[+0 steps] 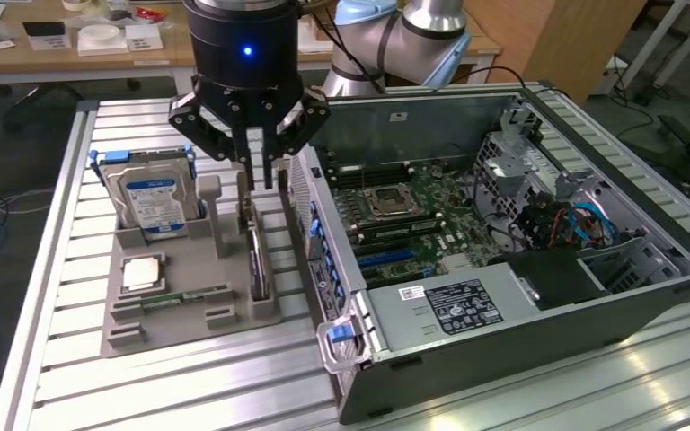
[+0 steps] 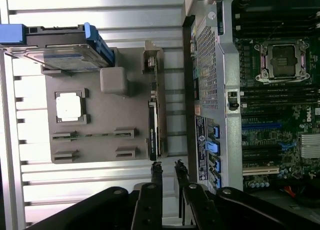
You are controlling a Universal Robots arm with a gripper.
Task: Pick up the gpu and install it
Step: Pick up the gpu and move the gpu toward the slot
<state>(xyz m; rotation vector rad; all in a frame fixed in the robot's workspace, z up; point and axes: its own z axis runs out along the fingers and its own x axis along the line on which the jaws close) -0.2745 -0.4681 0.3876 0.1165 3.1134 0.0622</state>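
The gpu (image 1: 258, 256) stands on edge in a slot of the grey holder (image 1: 177, 316), on the side nearest the computer case. From the wrist it shows as a thin dark strip, the gpu (image 2: 154, 130), with its metal bracket end farthest from the fingers. My gripper (image 1: 261, 180) hangs straight above it, fingers pointing down and clear of the card. In the wrist view my gripper (image 2: 168, 167) is open by a narrow gap, with nothing between the fingertips.
The holder (image 2: 100, 120) also carries a hard drive (image 1: 154, 197), a processor chip (image 1: 144, 271) and a memory stick (image 1: 183, 296). The open computer case (image 1: 501, 296) lies right beside it, motherboard (image 1: 417, 215) exposed, blue expansion slots (image 1: 387, 258) near the case's holder side.
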